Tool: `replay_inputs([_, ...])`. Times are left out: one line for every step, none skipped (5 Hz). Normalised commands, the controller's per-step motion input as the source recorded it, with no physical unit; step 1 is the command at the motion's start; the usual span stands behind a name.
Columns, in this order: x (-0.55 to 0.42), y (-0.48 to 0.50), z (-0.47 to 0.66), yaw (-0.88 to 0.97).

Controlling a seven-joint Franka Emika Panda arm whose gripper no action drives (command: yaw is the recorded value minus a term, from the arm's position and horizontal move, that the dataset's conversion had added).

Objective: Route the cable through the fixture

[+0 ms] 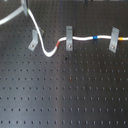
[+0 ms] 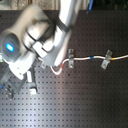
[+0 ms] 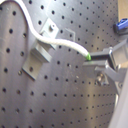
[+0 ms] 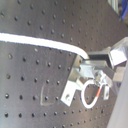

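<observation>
"Checking in from the desk: where is the cable (image 1: 80, 38) right now?"

"On my screens it comes in from the first exterior view's upper left and runs down close along the fixture (image 1: 33, 40). It dips into a loop on the black perforated board (image 1: 65, 95), then climbs through the middle clip (image 1: 69, 37) and on to the far clip (image 1: 114, 40). I cannot tell whether it sits inside the fork or only beside it."

"And the pincer?"

"In both wrist views I see the gripper (image 3: 92, 60) closed on the cable, with the cord running on through the fingers just past the fixture's forked top."

"Any labels or writing I should log?"

"Nothing I can read; everything is too blurred. The only markings I make out are colours. I see a red-orange band (image 1: 60, 44) just before the middle clip, a blue band (image 1: 95, 37) between the two clips, and a green mark at the fingers in the first wrist view. The arm (image 2: 35, 40) shows a blue light (image 2: 10, 47) in the second exterior view."
</observation>
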Motion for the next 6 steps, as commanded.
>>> replay_inputs([0.085, -0.174, 0.20, 0.07])
replay_inputs([-0.366, -0.408, 0.01, -0.27])
replay_inputs([-0.288, -0.349, 0.01, -0.50])
replay_inputs([-0.286, -0.126, 0.08, -0.33])
replay_inputs([-0.313, 0.179, 0.31, -0.07])
replay_inputs([-0.094, 0.453, 0.56, 0.11])
